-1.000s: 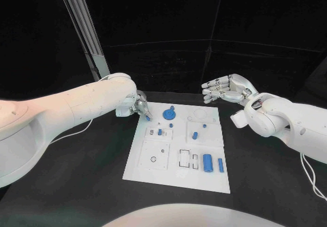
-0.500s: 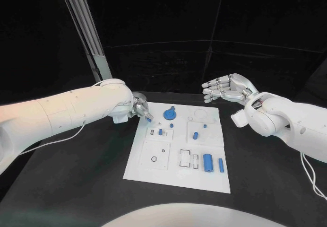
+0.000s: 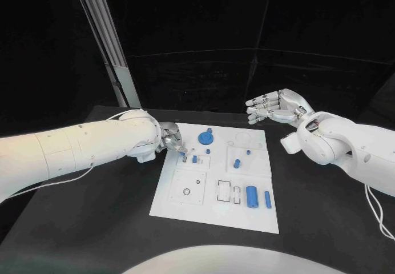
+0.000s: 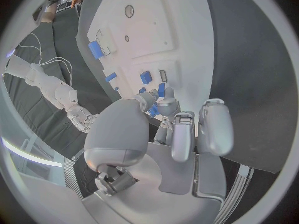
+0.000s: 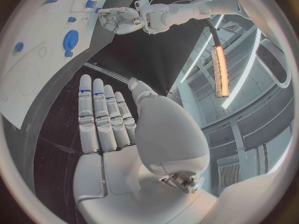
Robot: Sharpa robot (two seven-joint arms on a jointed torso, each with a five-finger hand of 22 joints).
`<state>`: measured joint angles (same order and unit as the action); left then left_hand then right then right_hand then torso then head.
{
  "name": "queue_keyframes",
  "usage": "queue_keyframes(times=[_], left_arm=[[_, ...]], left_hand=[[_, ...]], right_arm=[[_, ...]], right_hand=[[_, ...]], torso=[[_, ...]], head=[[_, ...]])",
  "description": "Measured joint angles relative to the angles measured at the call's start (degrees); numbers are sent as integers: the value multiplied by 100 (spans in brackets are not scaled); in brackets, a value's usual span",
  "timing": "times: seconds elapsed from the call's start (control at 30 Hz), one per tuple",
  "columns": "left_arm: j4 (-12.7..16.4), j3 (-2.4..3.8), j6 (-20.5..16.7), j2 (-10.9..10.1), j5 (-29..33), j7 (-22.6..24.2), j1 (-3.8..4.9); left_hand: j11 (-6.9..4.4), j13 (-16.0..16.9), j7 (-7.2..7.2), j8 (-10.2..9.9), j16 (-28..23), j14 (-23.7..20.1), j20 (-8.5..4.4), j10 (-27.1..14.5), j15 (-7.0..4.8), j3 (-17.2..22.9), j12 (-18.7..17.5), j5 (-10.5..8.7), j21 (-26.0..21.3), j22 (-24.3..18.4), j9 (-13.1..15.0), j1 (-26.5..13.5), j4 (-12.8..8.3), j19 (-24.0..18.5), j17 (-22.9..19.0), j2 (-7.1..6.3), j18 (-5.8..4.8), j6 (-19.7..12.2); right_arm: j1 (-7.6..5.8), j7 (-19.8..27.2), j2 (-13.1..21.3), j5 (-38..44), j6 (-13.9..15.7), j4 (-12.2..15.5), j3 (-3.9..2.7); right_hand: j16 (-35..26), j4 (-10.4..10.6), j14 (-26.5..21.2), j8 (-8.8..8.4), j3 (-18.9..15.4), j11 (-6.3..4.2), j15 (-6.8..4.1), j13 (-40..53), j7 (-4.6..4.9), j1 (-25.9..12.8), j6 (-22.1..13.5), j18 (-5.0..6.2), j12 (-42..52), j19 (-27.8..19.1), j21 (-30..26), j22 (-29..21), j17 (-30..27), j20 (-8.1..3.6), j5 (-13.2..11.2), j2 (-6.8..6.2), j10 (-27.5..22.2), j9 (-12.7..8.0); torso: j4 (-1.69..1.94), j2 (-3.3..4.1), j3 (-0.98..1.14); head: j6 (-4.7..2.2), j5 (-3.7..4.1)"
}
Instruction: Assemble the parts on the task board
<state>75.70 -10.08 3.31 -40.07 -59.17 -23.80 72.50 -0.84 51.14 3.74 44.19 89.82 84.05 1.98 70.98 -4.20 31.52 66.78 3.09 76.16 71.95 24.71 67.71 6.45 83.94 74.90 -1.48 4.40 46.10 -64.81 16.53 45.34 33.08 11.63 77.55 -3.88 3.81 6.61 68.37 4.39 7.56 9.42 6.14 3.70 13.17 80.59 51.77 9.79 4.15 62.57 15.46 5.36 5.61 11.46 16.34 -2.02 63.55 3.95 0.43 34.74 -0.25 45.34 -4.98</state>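
The white task board [image 3: 206, 201] lies in the middle of the black table. My left hand [image 3: 170, 138] hovers at the board's far left corner and pinches a small blue part [image 3: 182, 153] between thumb and a finger, its tip just over the board. Beside it on the board are a small blue peg [image 3: 194, 160] and a round blue disc [image 3: 205, 137]. In the left wrist view the left hand [image 4: 171, 134] reaches towards the board [image 4: 181, 30]. My right hand [image 3: 275, 107] is raised beyond the board's far right corner, fingers apart and empty; its straight fingers [image 5: 99, 117] show in the right wrist view.
More blue parts sit on the board: two small pegs [image 3: 236, 164] right of centre, and a thick cylinder [image 3: 251, 195] and a thin one [image 3: 266, 198] at the near right. A metal post [image 3: 111, 57] stands at the table's far left.
My left hand has come up and nearer along the board's left edge, carrying the small blue part with it. The right hand has hardly moved.
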Motion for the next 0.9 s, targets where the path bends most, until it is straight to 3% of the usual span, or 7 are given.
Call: queue_keyframes(times=[0.03, 0.47, 0.9], left_arm=[[20, -4, -18, -8, -16, 0, -7], [106, -17, -102, 9, -144, -7, -53], [97, -18, 129, 28, -176, -92, -68]], left_hand=[[-9, 0, 0, 0, 0, 0, 0, 9, 0, 70, 0, -3, 0, 0, -1, -20, -70, 0, 0, -20, 0, 0], [-9, 21, 2, 0, 0, 0, 0, 9, 0, 84, 29, -22, 0, -1, 1, -20, -68, 0, 0, -20, 0, -1], [-29, 17, -7, 46, 0, 0, 1, 29, 0, 147, 29, 7, 0, -2, 25, -27, -84, 0, 0, -27, 0, 8]], right_arm=[[0, 0, -3, 0, -2, -3, 0], [2, 2, -26, 0, -17, -29, 0], [2, 2, -26, 0, -27, -36, 1]], right_hand=[[0, 0, 0, 0, 0, 0, 0, 0, 0, 0, 0, 0, 0, 0, 0, 0, 0, 0, 0, 0, 0, 0], [0, 0, 0, 0, 0, 0, 0, 0, 0, 0, 0, 0, 0, 0, 0, -4, 1, 0, 0, 0, 0, 0], [0, 0, 0, 0, 0, 0, 0, 0, 0, 0, 0, 0, 0, 0, 1, -3, 1, 0, 0, 0, 0, 0]], torso=[[-1, 2, 0], [-15, 13, 0], [-15, 7, 4]], head=[[2, -2], [26, -3], [54, 4]])
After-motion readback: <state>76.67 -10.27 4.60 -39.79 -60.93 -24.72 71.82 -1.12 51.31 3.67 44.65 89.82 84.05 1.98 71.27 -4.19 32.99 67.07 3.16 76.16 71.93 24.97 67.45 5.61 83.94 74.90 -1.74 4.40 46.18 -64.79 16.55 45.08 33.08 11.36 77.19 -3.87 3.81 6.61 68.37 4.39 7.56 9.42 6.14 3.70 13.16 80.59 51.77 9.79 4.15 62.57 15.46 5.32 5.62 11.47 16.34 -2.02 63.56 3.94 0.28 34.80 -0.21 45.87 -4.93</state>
